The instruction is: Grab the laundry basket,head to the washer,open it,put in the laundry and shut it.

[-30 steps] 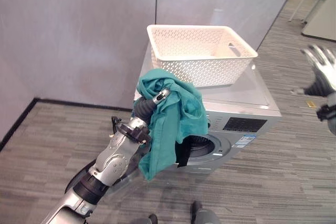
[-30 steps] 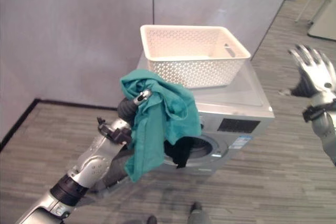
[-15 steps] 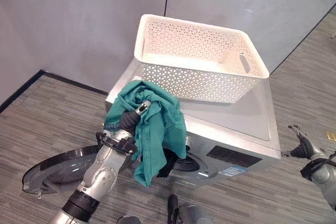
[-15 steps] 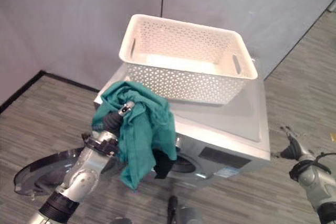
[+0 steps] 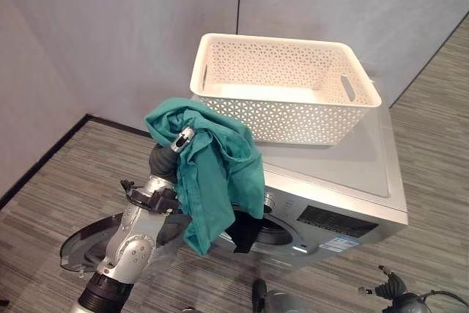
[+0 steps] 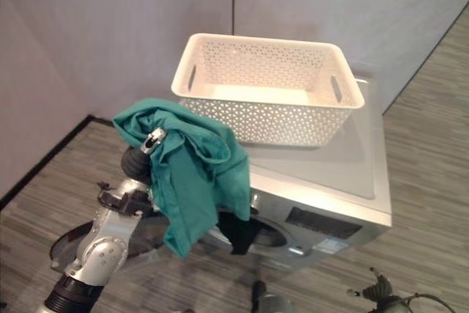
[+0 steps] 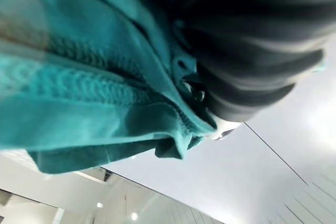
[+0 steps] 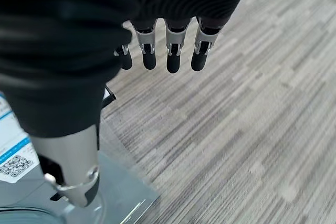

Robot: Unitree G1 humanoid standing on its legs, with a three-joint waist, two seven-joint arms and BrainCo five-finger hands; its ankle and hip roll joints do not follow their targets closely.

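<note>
A teal garment (image 5: 212,170) hangs bunched over my left hand (image 5: 163,163), which is raised in front of the washer (image 5: 344,174); one fingertip pokes up through the folds. In the left wrist view the teal cloth (image 7: 89,87) lies bunched against the hand's dark cover. The white perforated laundry basket (image 5: 287,71) stands on the washer's lid. A dark piece of cloth (image 5: 245,232) hangs out of the washer's round opening. My right hand (image 5: 392,289) hangs low at the washer's right with its fingers (image 8: 174,56) straight and nothing in it.
The washer's round door (image 5: 88,247) stands swung open low to the left, under my left arm. Grey wall panels (image 5: 132,27) rise behind the washer. Striped grey floor (image 8: 236,129) spreads around it.
The camera has shifted. My right hand has dropped from raised at the right to low beside the washer. My left hand still holds the teal garment before the washer's opening.
</note>
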